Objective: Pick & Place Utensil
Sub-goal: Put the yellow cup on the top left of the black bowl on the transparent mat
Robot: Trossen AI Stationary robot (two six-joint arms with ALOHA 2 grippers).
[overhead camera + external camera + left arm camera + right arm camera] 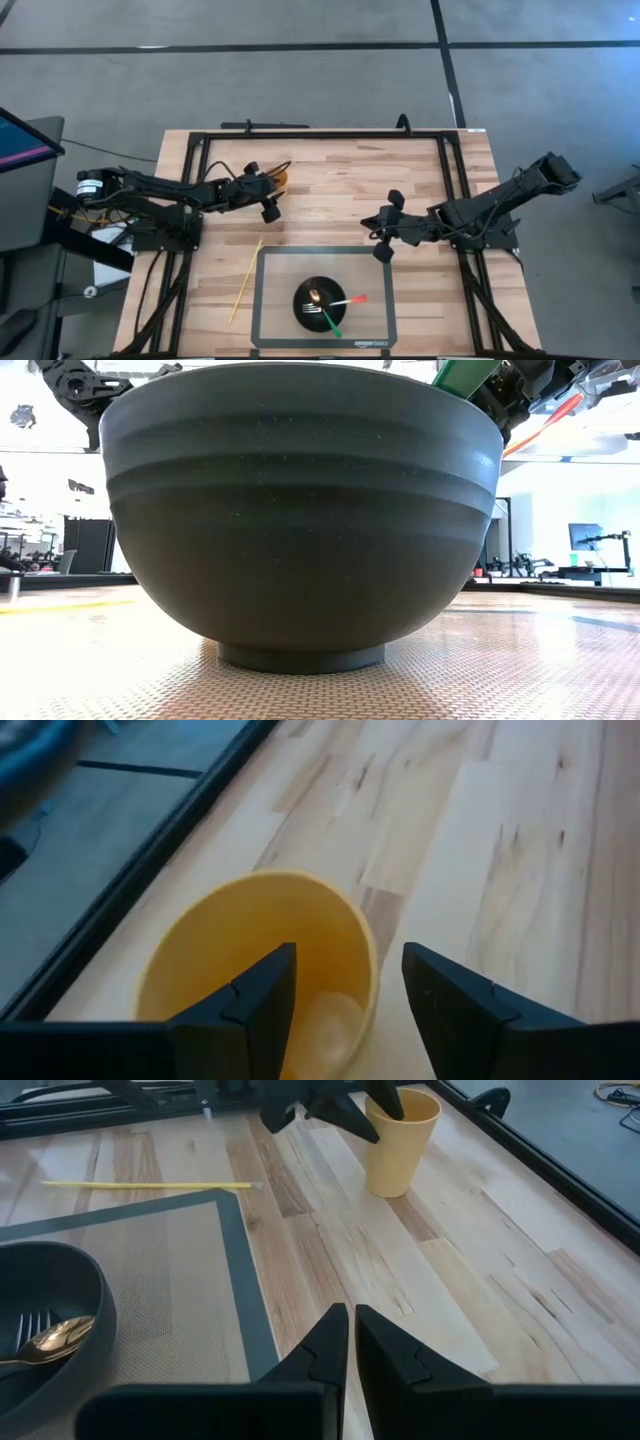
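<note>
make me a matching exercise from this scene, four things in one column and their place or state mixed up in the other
Things:
1. yellow cup
2. gold spoon
3. yellow stick
4. right gripper

Places or states:
a. inside the dark bowl
b. fingers shut, holding nothing
c. flat on the bare wood beside the mat
d. standing upright beneath the left gripper

Pairs: 1-d, 2-a, 3-c, 4-b

Overhead, table-level, two wrist views; shared bowl [319, 300].
</note>
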